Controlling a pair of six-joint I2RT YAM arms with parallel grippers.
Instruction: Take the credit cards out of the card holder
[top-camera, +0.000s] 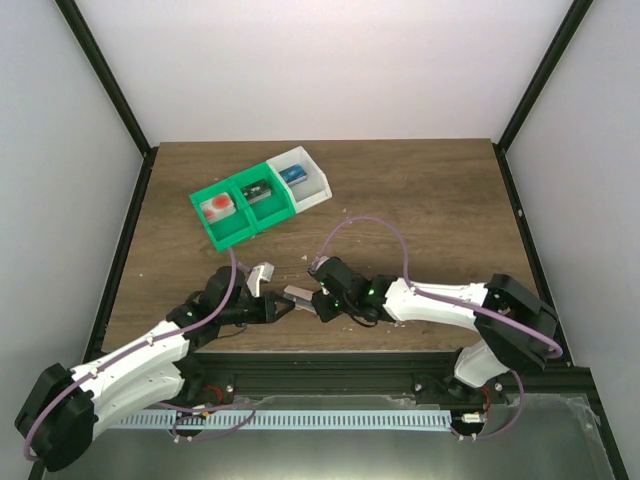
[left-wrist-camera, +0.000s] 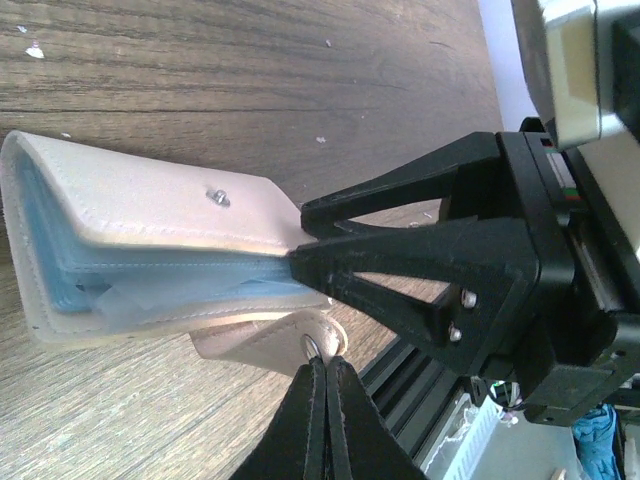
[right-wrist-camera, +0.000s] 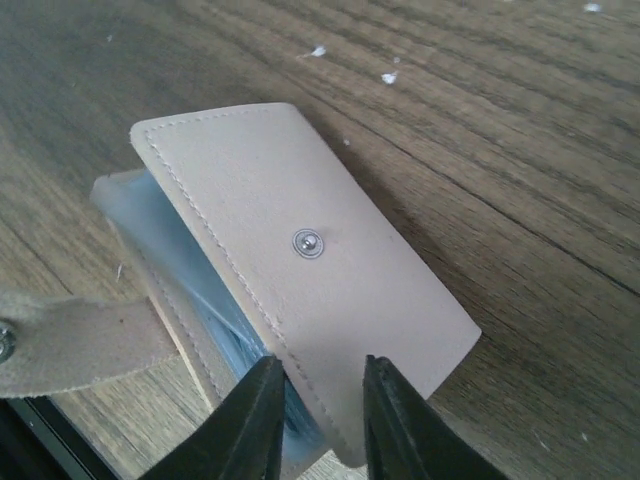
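One card holder (right-wrist-camera: 330, 300): pale, tan-edged, close to the near edge of the counter (top-camera: 420, 220), a little left of centre, between left claw (left-wrist-camera: 322, 372) and right claw (right-wrist-camera: 322, 365); covers parted into a wedge, fold end away from the right claw.
Top cover: facing up, stitched round the rim, small metal stud (right-wrist-camera: 308, 243) at its middle.
Credit cards (left-wrist-camera: 170, 268): seen only as blue edges stacked between the covers, inside cloudy clear sleeves (left-wrist-camera: 130, 305); count not readable.
Tab (left-wrist-camera: 260, 345): tan strap with a metal ring, coming off the lower cover toward the left claw.
Left claw: pressed together, pinching the tab just beside its ring.
Right claw: set astride the open end of the top cover, one finger on its outer face, the other under it among the blue sleeves; gap narrow; firm pinch or mere touch, cannot tell.
Arms: left arm (top-camera: 130, 365) in from the near left, right arm (top-camera: 440, 300) in from the near right, claws almost tip to tip at the holder.
Green bin (top-camera: 228, 240): two compartments, far and left of the holder, well apart; red-orange item (top-camera: 217, 208) on white in the left one, dark item (top-camera: 258, 190) in the right one.
White bin (top-camera: 318, 188): touching the green bin's right end; small blue item (top-camera: 292, 173) inside, too small to identify.
Counter surface: dark wood grain, a few pale specks (right-wrist-camera: 318, 50) near the holder.
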